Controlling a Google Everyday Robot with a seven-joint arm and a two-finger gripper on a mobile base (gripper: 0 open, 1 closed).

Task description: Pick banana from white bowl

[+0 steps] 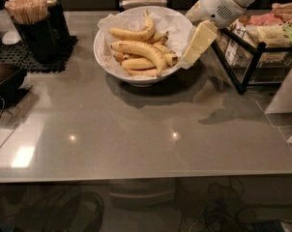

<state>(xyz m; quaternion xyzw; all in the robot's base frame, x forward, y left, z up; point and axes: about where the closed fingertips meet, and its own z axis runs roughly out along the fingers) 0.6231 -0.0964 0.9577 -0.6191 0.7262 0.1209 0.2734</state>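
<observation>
Paper-lined white bowl holds yellow bananas; tool hovers at its right rim.

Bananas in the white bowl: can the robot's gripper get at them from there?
Probably yes: the gripper hangs at the bowl's right rim, and the bananas lie uncovered, nothing above them.
</observation>
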